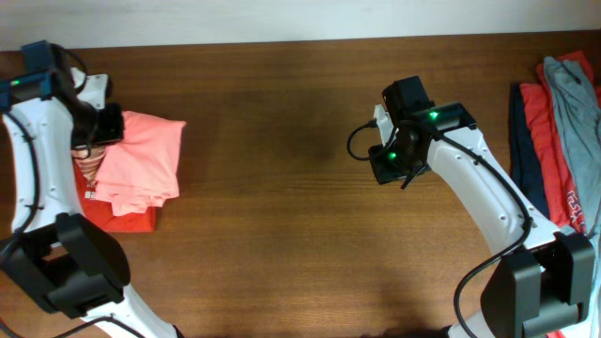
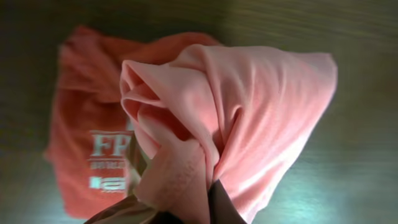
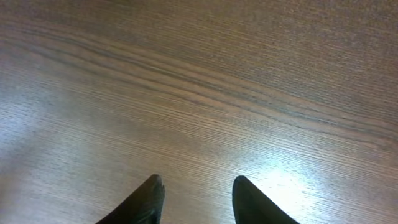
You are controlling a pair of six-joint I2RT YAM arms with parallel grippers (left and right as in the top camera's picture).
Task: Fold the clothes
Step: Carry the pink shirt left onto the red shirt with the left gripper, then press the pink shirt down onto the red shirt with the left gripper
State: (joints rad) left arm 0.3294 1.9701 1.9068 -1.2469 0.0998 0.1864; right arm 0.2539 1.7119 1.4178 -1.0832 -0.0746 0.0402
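Note:
A folded salmon-pink T-shirt (image 1: 141, 160) hangs from my left gripper at the table's left edge, above a red shirt with white lettering (image 1: 130, 221). My left gripper (image 1: 105, 127) is at the pink shirt's left side. In the left wrist view the pink shirt (image 2: 249, 106) bunches up between the dark fingers (image 2: 224, 208), and my left gripper (image 2: 180, 208) is shut on that fold. The red lettered shirt (image 2: 81, 124) lies beneath it. Over bare wood near the table's middle, my right gripper (image 1: 390, 167) (image 3: 198, 190) is open and holds nothing.
More clothes (image 1: 563, 122) in red, navy and grey-blue are piled at the right edge of the table. Brown wood (image 1: 282, 188) stretches between the two arms. A pale wall runs along the far edge.

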